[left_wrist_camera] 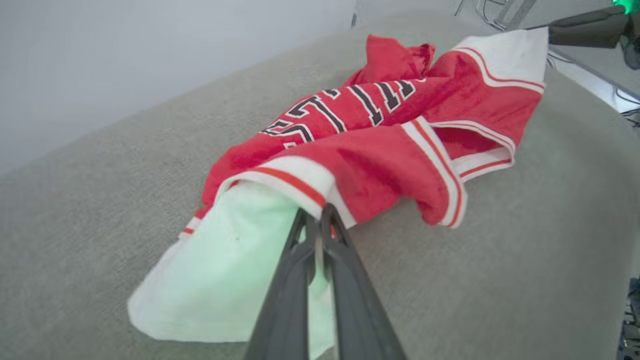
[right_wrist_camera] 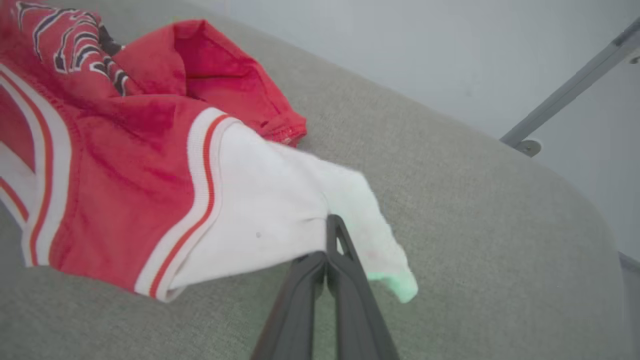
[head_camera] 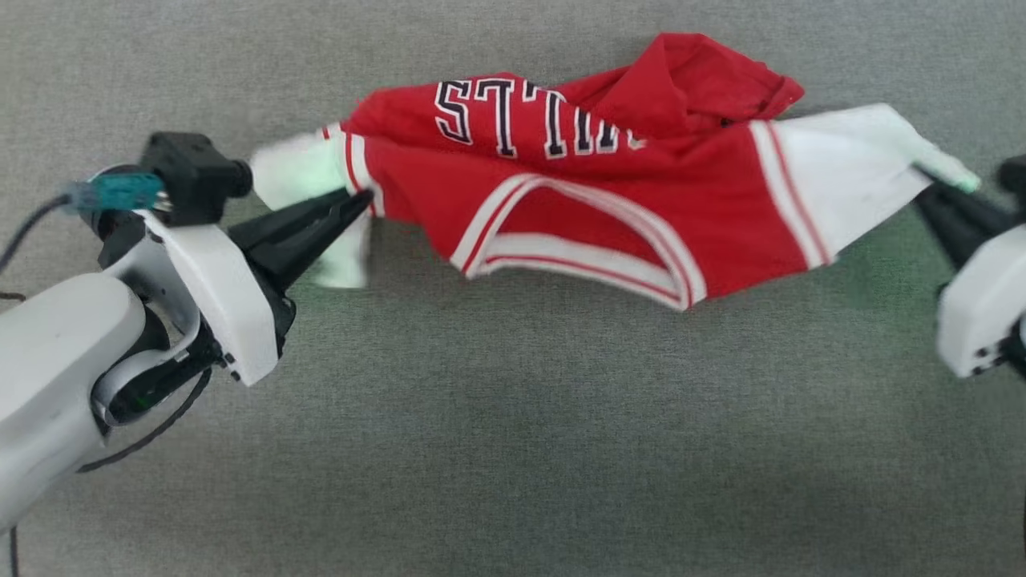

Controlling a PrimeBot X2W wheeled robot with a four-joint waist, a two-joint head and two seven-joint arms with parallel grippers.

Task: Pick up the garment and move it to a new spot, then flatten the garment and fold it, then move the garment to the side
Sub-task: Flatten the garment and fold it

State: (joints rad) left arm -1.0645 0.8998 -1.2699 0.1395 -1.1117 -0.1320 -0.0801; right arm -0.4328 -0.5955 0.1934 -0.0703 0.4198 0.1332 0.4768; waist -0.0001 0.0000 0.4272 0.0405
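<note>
Wall (left_wrist_camera: 125, 60): pale and plain, beyond the garment's far side. It is no obstacle.
Surface (head_camera: 513, 449): grey woven cloth under the garment. It is bare on every side I can see, so I judge there is room to shift to a new spot.
Garment (head_camera: 609, 208): red jersey strung crosswise on the surface between my two arms, with the lettering (head_camera: 513, 116) facing up. A striped-trim opening (head_camera: 577, 240) sits on its near side, and a red fold (head_camera: 705, 76) is heaped at its far right. The middle sags and seems to rest on the cloth; I can't tell whether any of it is lifted clear.
Left arm (head_camera: 56, 361): comes in low from beyond the garment's left end.
Left fingers (left_wrist_camera: 295, 280): clenched on the white side panel (left_wrist_camera: 225, 270) at the garment's left end, tips just under the striped trim. A loose flap hangs below the grip.
Right fingers (right_wrist_camera: 350, 290): clenched on the white panel corner (right_wrist_camera: 280, 220) at the garment's right end.
Why held so: a pinch at each end lets both arms carry the garment as one span and draw it taut. I read this as the pick-up-and-move step.
Metal strut (right_wrist_camera: 565, 90): beyond the garment's right end, off the surface and well apart.
Cable (head_camera: 24, 232): trails from the left wrist, away from the garment.
In the way: nothing lies around the garment. I expect the heaped fold to resist flattening.
</note>
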